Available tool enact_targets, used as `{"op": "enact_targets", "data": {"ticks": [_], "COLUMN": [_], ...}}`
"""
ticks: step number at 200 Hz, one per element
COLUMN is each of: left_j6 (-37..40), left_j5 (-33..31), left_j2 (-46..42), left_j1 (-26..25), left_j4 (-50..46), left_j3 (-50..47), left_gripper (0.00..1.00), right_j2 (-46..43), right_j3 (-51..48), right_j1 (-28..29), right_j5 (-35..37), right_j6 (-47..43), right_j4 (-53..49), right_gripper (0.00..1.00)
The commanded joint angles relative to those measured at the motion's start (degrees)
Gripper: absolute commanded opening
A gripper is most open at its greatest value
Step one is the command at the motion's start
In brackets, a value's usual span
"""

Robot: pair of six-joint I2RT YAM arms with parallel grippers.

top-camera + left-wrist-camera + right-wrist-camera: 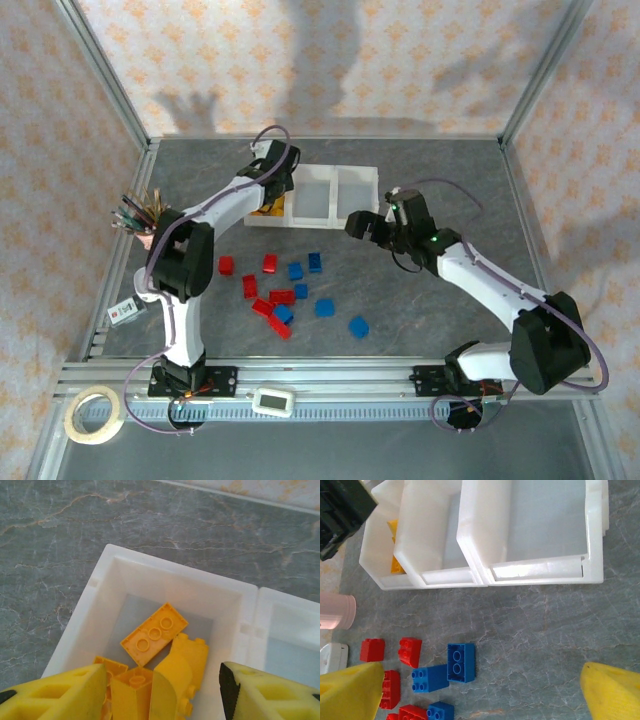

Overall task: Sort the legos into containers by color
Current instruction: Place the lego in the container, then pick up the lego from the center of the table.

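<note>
The containers are three joined white bins [335, 168] at the back of the table. Several yellow legos [154, 632] lie in the left bin [107, 575]; the middle bin [427, 520] and right bin [540, 525] look bare. My left gripper [162, 680] hangs open just above the yellow pile, seen from above as my left gripper [272, 195]. Several red legos [249, 286] and blue legos [324, 307] are scattered on the table in front of the bins. My right gripper [358, 225] is open over bare table in front of the right bin, right of a blue lego [461, 662].
A pink cup of pencils [148, 225] stands left of the bins, and the pink cup [335, 617] shows at the right wrist view's left edge. A small white box [123, 312], a white device [271, 400] and a tape roll [95, 415] sit near the front rail.
</note>
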Motion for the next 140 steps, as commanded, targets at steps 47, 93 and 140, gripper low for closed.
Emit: {"op": "enact_targets", "data": {"ticks": [47,93,140], "left_j6": [-8.4,-19.1,-25.7], "left_j5": [5.3,8.9,11.8], "left_j2": [-21.3,-27.3,-24.3], "left_j1": [-8.4,-15.8,-19.3], "left_j4": [-5.9,-7.1,-1.1], "left_j3": [-17.4,-27.7,-33.3], "left_gripper": [0.67,0.70,0.74], "right_j2": [-1.1,-2.3,-4.2], "right_j3": [-2.4,-7.4,-13.0], "right_j1": [1.7,4.5,5.5], "right_j5": [-0.4,-1.5,-3.1], "right_j6": [-7.1,-7.9,-6.3], "right_j4": [-5.7,-2.4,4.9], "right_gripper": [1.00,1.00,1.00]}}
